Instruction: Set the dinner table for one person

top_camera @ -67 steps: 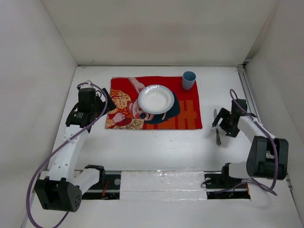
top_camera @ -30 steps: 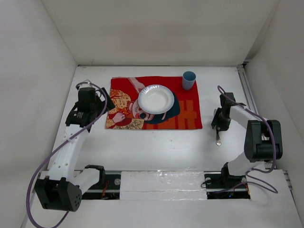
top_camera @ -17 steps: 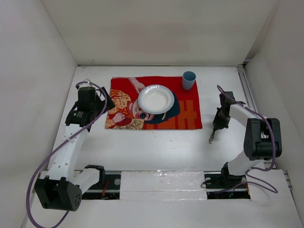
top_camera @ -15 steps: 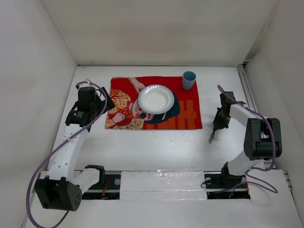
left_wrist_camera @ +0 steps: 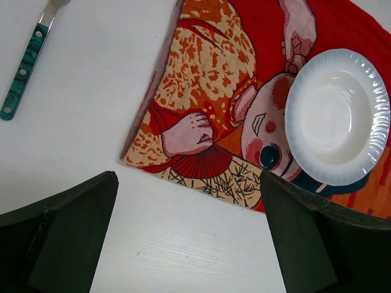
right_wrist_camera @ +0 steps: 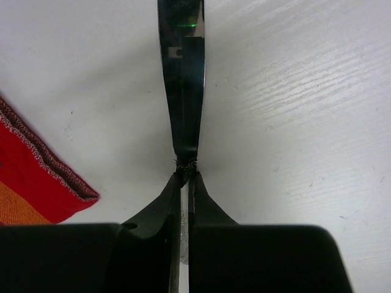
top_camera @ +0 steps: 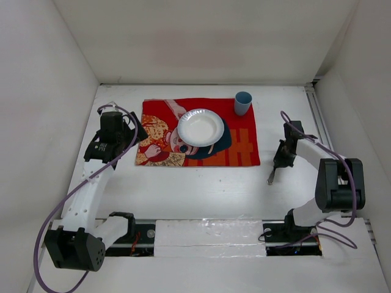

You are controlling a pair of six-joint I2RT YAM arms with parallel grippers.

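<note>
Right arm has pulled in closer since 2.2 s ago, and the silver utensil [top_camera: 272, 174], which lay flat and pointed straight toward the near edge, now slants with its near tip toward the red placemat [top_camera: 241, 146]. Right hand [top_camera: 282, 160] is clenched on it: in the wrist view both fingertips pinch it near its middle and the shiny flat part sticks out past them. Cannot tell if the tip touches the worktop [top_camera: 201, 189]. Utensil is just right of the placemat's near right corner, apart from it.

Left arm same pose. Left hand [left_wrist_camera: 189, 241] is released, fingers wide apart, hovering off the placemat's left edge. A green-handled utensil [left_wrist_camera: 24, 67] lies on the worktop left of the placemat.

White paper plate [top_camera: 200, 127] sits mid-placemat; blue cup [top_camera: 242, 102] stands upright at its far right corner.

Worktop is the white floor of the walled cell, arm bases at its near edge.
</note>
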